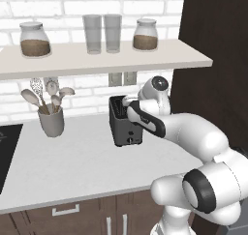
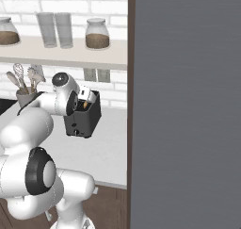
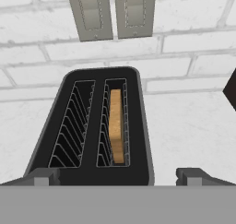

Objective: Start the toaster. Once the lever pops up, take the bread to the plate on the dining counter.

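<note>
1. The toaster (image 3: 92, 126) is occupying the centre of the hand view, seen from above; in the left base view it is standing at mid-frame on the white worktop (image 1: 72, 166), below the shelf (image 1: 97, 60)

2. The bread (image 3: 116, 126) is sitting edge-up in the right-hand slot of the hand view, while the left-hand slot is lying empty

3. The gripper (image 3: 117, 174) is hovering over the near end of the toaster with its jaws spread wide, holding nothing; one fingertip is showing at lower left and the other at lower right of the hand view

4. Judged step in hand: either reaching for the lever or going for the slice; the lever's position cannot be told, as it is hidden at the toaster's near end

5. For a clean pick, the hand should be centring over the right-hand slot, turning so that the fingers are straddling the slice's flat faces, then descending straight without striking the wire guides

6. The utensil cup (image 1: 51, 120) is standing well apart at the left of the left base view, posing no obstruction
</note>
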